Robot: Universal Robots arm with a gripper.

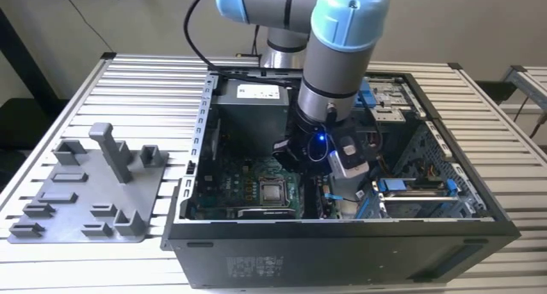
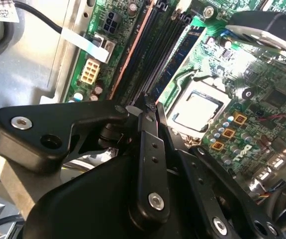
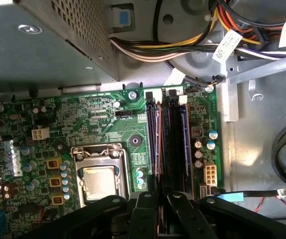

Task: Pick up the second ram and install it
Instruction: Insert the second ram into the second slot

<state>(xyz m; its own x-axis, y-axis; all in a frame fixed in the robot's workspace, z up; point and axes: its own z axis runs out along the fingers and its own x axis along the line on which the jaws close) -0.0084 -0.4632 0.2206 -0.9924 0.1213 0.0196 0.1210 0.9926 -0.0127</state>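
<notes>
In the exterior view the arm reaches down into the open computer case (image 1: 444, 179), which lies on the slatted table (image 1: 128, 76) at the centre of the frame, with the grey fixture tray (image 1: 86, 191) at the lower left. The pincer (image 1: 309, 158) sits low inside the case, over the motherboard (image 1: 248, 185). In the second wrist view the pincer (image 2: 146, 105) appears at the lower centre with its black fingers (image 2: 150, 149) drawn close together, and the thin dark edge of the second ram (image 2: 146, 101) seems pinched between their tips, just above the long memory slots (image 2: 152, 50) that run toward the upper centre. In the first wrist view the fingertips (image 3: 145, 199) meet at the bottom centre, directly over the near end of the slots (image 3: 170, 139), right of the processor socket (image 3: 100, 174).
</notes>
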